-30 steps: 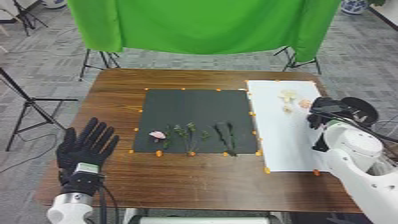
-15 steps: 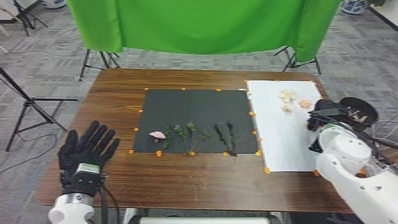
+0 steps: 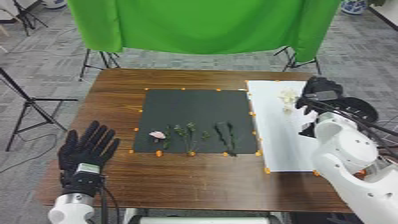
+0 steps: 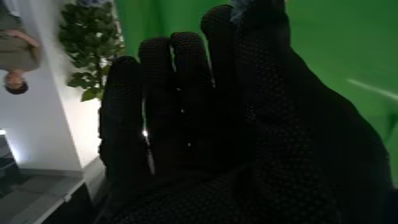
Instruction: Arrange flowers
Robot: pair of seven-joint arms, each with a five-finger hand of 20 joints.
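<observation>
The right hand (image 3: 321, 93) holds its black-gloved fingers (image 4: 189, 65) straight and close together, thin slits of light showing between some of them. Beyond it are a bright green cloth (image 4: 351, 37), a leafy plant (image 4: 86, 37) and a pale wall (image 4: 43, 127).

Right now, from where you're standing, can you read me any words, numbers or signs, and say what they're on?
White label on the left hand: too small and blurred to read.
Dark mat: no writing that I can make out.
White sheet: none that I can make out.
So I have no words to quote.
</observation>
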